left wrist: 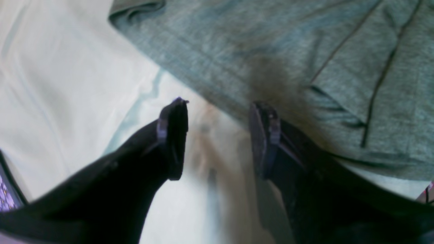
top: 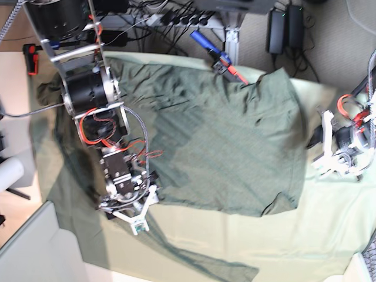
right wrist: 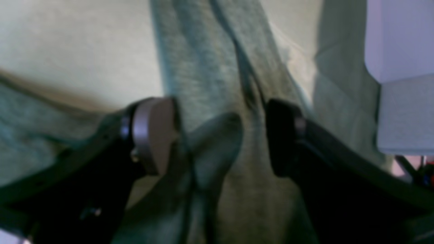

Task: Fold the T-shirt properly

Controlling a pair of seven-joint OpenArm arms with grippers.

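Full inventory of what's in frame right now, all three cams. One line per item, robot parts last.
T-shirt: 1, dark olive-green, spread over the middle of the table, one sleeve toward the left arm's side.
table cloth: 1, pale mint-green, under the shirt.
power bricks: 2, black, on the floor beyond the table's far edge.
cables: a tangle, mostly black, beyond the far edge.
clamp tool: 1, blue with a red tip, at the table's far edge.
right gripper: 1, black, open, astride a raised fold of shirt fabric.
left gripper: 1, black, open, over the cloth at the shirt's edge, holding nothing.
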